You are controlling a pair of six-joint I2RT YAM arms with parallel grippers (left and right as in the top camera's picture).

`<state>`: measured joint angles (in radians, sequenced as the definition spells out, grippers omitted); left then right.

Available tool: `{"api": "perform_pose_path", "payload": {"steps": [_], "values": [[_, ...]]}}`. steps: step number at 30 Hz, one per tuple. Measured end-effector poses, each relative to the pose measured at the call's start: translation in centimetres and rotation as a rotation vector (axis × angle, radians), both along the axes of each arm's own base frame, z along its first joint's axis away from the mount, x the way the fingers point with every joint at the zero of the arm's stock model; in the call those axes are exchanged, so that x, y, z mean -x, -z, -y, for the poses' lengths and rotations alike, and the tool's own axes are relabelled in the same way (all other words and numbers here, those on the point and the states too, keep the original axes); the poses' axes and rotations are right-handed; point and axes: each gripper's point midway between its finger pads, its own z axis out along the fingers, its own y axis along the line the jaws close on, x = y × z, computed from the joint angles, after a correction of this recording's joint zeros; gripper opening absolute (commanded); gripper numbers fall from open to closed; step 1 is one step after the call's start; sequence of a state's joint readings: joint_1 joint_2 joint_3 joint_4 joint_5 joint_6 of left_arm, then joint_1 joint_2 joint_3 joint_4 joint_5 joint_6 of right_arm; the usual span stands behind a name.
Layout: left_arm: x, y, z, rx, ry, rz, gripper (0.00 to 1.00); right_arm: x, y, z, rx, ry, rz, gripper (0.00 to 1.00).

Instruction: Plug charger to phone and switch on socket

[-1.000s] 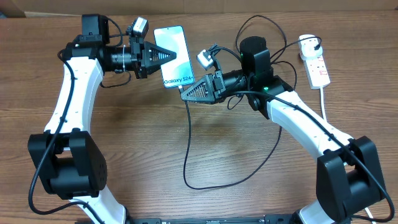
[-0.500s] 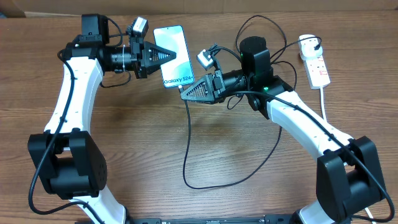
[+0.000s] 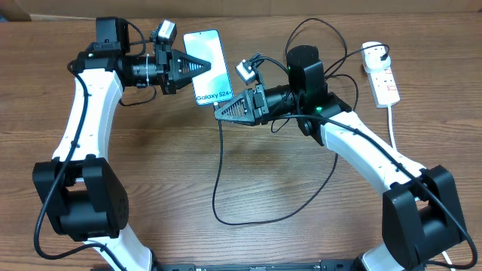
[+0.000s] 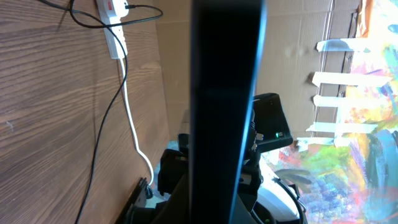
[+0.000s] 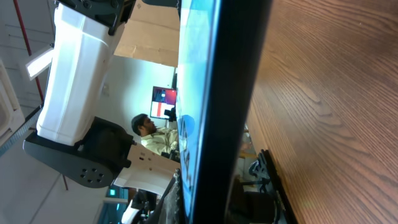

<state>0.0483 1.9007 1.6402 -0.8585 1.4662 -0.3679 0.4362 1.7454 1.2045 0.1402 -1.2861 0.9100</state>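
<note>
The phone (image 3: 211,53) faces up with its teal screen, held between both arms. My left gripper (image 3: 206,66) is shut on its left long edge. My right gripper (image 3: 219,115) is shut at the phone's bottom edge, near the "Galaxy" text. The charger's thin black cable (image 3: 216,173) leaves those fingertips and loops across the table. The connector tip is hidden by the fingers. The charger's white plug head (image 3: 374,51) sits in the socket (image 3: 385,86) at the far right. The wrist views show the phone edge-on, dark in the left one (image 4: 224,93) and with a blue screen strip in the right one (image 5: 198,68).
The socket's thick white cord (image 3: 392,124) runs down the right side of the wooden table (image 3: 151,188). The black cable's loop (image 3: 301,211) lies mostly left of the right arm. In the left wrist view the socket (image 4: 112,25) and its cord (image 4: 132,124) lie far off.
Both grippers and the phone have shifted slightly left and up together. The black cable's hanging part has swung left with the right gripper.
</note>
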Motion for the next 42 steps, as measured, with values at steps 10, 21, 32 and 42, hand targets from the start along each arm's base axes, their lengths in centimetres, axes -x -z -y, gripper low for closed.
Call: {"api": "perform_pose_path", "payload": {"steps": [10, 21, 32, 42], "values": [[0.11, -0.31, 0.02, 0.017, 0.008, 0.0, 0.04, -0.06, -0.59, -0.2, -0.017, -0.001, 0.019, 0.04], [0.2, -0.32, 0.03, 0.021, 0.009, -0.008, 0.05, -0.01, -0.62, -0.2, -0.018, -0.004, 0.017, 0.04], [0.55, -0.14, -0.12, 0.022, 0.005, -0.045, 0.04, 0.12, -0.72, -0.03, -0.019, -0.014, -0.005, 0.04], [0.57, -0.14, -0.09, 0.022, 0.006, -0.045, 0.04, 0.02, -0.73, 0.06, -0.018, -0.011, -0.007, 0.04]]}}
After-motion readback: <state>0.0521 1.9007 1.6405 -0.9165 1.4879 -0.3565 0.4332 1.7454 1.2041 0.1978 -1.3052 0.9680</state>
